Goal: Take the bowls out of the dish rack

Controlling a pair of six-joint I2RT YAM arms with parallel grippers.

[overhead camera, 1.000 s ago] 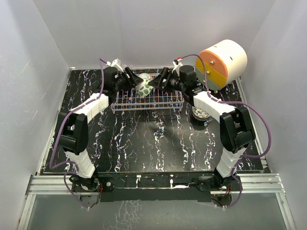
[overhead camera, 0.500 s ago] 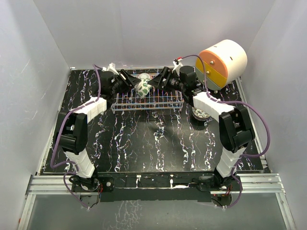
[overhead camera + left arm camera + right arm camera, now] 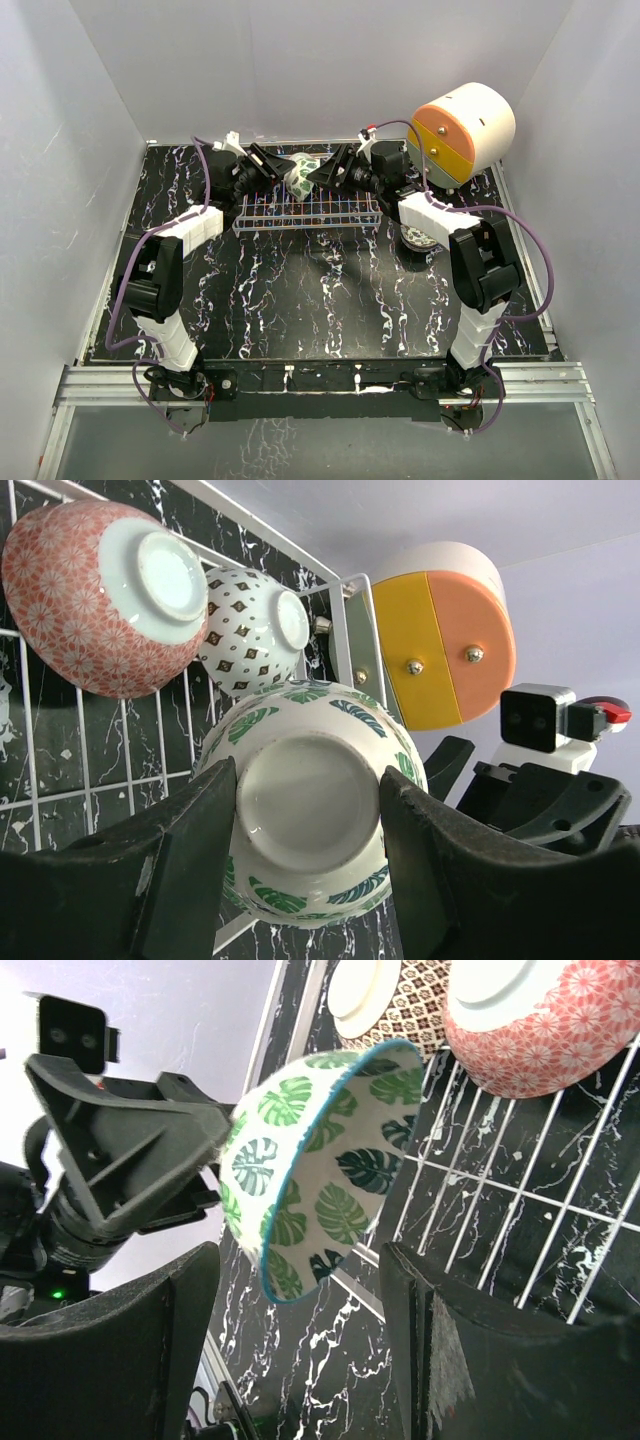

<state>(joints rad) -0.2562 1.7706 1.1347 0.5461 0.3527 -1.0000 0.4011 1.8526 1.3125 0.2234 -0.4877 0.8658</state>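
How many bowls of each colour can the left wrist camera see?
pink-red flower-patterned ceramic bowl: 1
white ceramic bowl with brown diamonds: 1
white ceramic bowl with green leaves: 1
Total: 3 bowls

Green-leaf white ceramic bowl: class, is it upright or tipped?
Tipped: the green-leaf white ceramic bowl is held at its base by the left gripper, blue rim facing sideways.

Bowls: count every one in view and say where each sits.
4. A green-leaf bowl held in the left gripper at the dish rack; a pink-red bowl and a diamond-patterned bowl in the rack; one bowl on the table right of the rack. Others may be hidden.
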